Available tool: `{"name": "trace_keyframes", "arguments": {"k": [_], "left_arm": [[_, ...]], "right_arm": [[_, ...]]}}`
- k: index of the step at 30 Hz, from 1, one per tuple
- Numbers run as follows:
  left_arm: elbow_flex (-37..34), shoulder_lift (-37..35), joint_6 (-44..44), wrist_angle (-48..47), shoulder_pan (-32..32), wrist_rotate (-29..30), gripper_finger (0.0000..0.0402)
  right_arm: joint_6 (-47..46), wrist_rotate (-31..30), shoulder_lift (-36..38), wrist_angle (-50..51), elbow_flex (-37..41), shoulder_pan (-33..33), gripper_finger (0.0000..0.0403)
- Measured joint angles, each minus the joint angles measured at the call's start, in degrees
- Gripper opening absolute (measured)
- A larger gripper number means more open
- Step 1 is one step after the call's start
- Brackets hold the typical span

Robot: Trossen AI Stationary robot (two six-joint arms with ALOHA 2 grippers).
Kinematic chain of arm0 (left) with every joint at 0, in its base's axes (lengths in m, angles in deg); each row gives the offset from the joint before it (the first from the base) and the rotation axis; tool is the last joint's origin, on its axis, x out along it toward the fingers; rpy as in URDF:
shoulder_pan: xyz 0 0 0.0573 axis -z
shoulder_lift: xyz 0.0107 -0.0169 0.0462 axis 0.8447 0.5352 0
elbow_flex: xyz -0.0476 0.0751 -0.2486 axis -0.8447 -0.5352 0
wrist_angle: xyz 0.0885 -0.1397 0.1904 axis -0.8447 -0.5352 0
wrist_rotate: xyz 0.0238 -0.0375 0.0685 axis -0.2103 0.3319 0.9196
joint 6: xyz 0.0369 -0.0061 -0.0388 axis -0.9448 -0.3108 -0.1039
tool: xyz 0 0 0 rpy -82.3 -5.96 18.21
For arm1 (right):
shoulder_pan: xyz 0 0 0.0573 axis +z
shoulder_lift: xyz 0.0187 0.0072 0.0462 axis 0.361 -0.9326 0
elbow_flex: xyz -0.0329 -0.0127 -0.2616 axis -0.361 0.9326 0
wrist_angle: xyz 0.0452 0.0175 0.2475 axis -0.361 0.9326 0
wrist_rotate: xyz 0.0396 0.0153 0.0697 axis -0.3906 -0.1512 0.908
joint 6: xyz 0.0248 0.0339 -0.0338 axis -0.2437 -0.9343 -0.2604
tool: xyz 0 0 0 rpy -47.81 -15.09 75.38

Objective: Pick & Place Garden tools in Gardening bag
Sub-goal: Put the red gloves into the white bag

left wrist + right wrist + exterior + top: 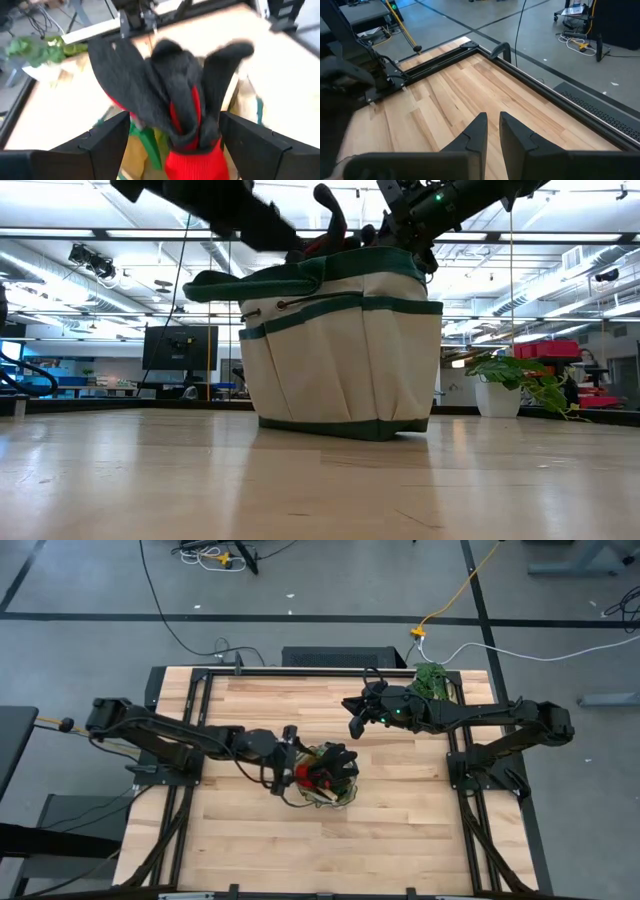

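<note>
The beige gardening bag with dark green trim [340, 798] [340, 350] stands upright on its base near the table's middle. A red-and-black item that looks like a glove [187, 115] [305, 774] sticks up out of the bag, with other dark tool ends [330, 215] poking above the rim. My left gripper [296, 766] [175, 122] is open over the bag's left side, its fingers on either side of the red-and-black item. My right gripper [354, 726] [493, 120] is shut and empty, above the bare table beyond the bag's far right. My left gripper's fingers [107, 140] stand wide apart, one on each side of the red-and-black item's upper part [210, 125]. I cannot tell whether either finger touches it. The item stands upright in the bag.
A leafy green plant in a white pot [432, 678] [520, 375] stands at the table's far right corner, just behind my right arm. Dark metal rails [200, 700] run along the table's left, right and far sides. Bare wood lies on the near half [320, 850].
</note>
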Motion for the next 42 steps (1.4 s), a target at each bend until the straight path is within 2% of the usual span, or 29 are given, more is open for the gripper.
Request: {"name": "trace_keyframes", "arguments": {"k": [7, 18, 25, 30, 42], "left_arm": [[0.0, 2.3, 2.8, 4.7, 0.1, -6.8, 0.0299], [0.1, 7.8, 7.7, 4.5, 0.0, -10.8, 0.0264], [0.0, 10.7, 8.8, 4.0, -0.1, -10.7, 0.0243], [0.0, 10.8, 8.2, 6.2, -0.4, -7.2, 0.0232], [0.0, 12.3, 8.4, 6.5, -4.2, -10.5, 0.0205]], "right_arm": [[0.0, 0.0, 0.0, -0.3, 0.0, 0.0, 0.0050], [0.1, 0.0, 0.0, 0.1, 0.0, 0.0, 0.0050], [0.2, 0.0, 0.0, 0.0, 0.0, 0.0, 0.0050], [0.2, 0.0, 0.0, 0.0, 0.0, 0.0, 0.0050], [0.2, 0.0, 0.0, 0.0, 0.0, 0.0, 0.0050]]}}
